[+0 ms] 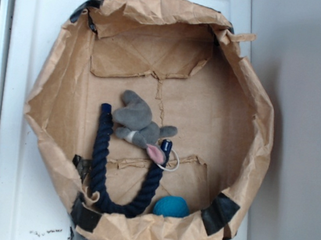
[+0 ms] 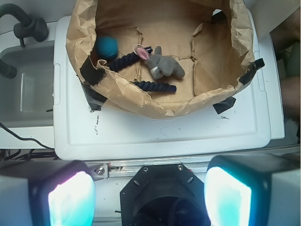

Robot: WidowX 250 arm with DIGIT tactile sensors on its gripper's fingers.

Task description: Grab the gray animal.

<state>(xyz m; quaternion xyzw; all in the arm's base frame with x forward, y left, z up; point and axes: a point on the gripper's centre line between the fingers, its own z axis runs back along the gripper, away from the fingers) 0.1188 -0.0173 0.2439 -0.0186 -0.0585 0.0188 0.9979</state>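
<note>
The pincer sits at the bottom of the wrist frame, its 2 pale glowing fingers spread wide, released and grasping nothing. Nothing is done yet; the whole reach and grab remain. The small gray plush mouse-like animal lies far off, upper middle of that frame, inside the crumpled brown paper basin, touching the thick navy-blue rope.

Crinkled brown paper bin holds a soft plush gray animal and twisted rope.
</note>
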